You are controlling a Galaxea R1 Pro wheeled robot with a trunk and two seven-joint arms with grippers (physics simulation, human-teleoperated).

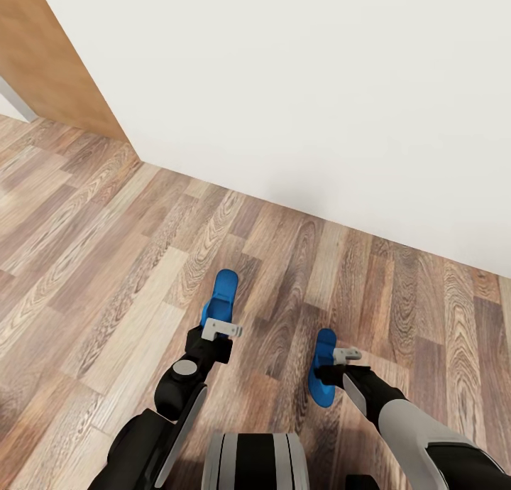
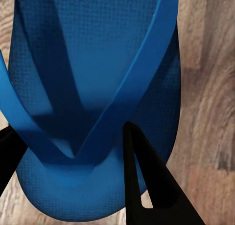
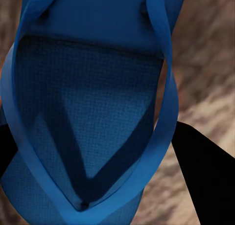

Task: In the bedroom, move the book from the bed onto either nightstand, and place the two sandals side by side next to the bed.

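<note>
Blue foot-shaped sandals, one gripped in each hand, carried above wood-plank floor (image 1: 106, 277).
Left hand (image 1: 216, 328) clamping left sandal (image 1: 221, 295), right hand (image 1: 339, 357) clamping right sandal (image 1: 323, 376); placing beside bed, book move apparently pending.

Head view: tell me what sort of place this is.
Likely an indoor room of a home: wood-plank floor, plain white wall, and a light wooden panel, maybe a door or furniture. Each gripper (left, right) holds a blue sandal (one, other) above the floor.
</note>
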